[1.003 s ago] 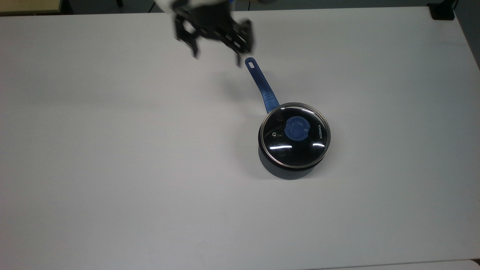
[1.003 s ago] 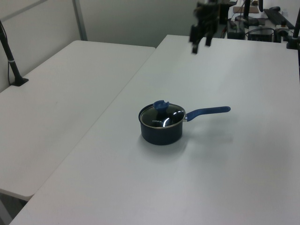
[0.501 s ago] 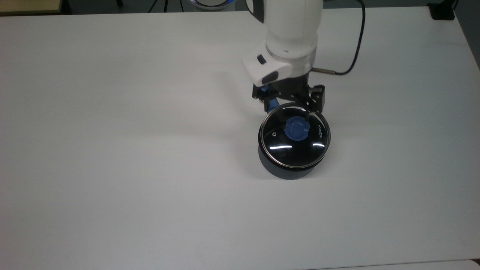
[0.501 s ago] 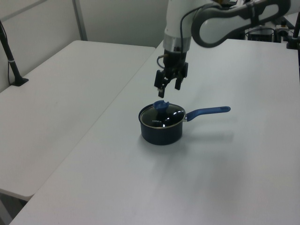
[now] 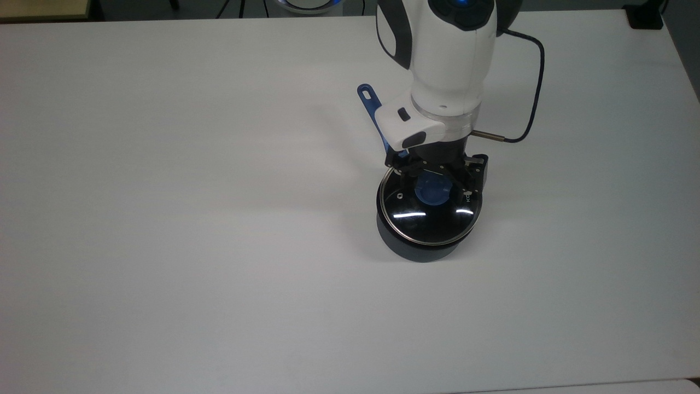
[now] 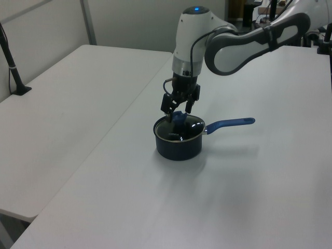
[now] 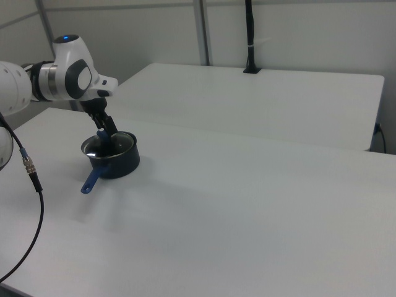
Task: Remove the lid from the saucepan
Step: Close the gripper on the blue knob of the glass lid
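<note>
A small dark saucepan (image 5: 421, 243) sits on a white surface (image 5: 164, 219), right of centre in the top view, its glass lid (image 5: 429, 213) still seated flat on the rim. The pan's long blue handle (image 5: 372, 106) runs away from the pot toward the top view's upper left, ending in an oval hole; in the left view the same handle (image 6: 231, 123) points to the left view's right, and in the right view it (image 7: 91, 180) slants down toward the right view's lower left. Directly above the lid, the robot's black hand (image 5: 436, 183) hangs tips down with its two fingers spread apart, one on each side of the blue centre knob (image 5: 432, 191); whether they touch the knob cannot be told, and they have not closed on it. In the left view the hand (image 6: 176, 110) reaches down onto the lid (image 6: 179, 131) from the white arm (image 6: 189, 41) above. A dark cable (image 5: 533, 93) loops off the wrist. Beyond, a second white table (image 6: 78, 83) adjoins the surface.
</note>
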Controlling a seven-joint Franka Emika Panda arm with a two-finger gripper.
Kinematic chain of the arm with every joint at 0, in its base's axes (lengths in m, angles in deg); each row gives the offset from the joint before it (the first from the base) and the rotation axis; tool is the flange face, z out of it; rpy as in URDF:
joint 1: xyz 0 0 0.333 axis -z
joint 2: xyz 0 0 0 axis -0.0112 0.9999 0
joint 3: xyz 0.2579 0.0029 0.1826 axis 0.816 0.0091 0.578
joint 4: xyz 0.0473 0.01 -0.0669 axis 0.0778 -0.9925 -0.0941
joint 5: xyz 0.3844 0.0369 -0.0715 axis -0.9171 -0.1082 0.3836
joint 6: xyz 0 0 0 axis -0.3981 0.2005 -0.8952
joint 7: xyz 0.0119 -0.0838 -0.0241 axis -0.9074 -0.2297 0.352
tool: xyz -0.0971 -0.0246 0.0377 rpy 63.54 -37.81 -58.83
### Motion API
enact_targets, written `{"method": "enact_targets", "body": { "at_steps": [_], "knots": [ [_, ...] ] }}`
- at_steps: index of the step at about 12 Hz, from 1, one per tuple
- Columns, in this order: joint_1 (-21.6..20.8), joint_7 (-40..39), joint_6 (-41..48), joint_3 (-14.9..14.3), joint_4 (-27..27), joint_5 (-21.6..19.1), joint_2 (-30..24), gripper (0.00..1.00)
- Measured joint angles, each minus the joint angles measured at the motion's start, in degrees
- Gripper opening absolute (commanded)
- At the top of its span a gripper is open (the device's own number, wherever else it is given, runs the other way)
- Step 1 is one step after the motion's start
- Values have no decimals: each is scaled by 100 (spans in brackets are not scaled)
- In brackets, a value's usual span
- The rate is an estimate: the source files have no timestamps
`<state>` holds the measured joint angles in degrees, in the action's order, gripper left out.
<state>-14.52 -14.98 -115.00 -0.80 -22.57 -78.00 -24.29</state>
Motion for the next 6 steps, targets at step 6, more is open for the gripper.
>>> {"method": "enact_targets", "body": {
  "at_steps": [6],
  "knots": [
    [-74,37,-67,-17,45,195,118,50]
  ]
}}
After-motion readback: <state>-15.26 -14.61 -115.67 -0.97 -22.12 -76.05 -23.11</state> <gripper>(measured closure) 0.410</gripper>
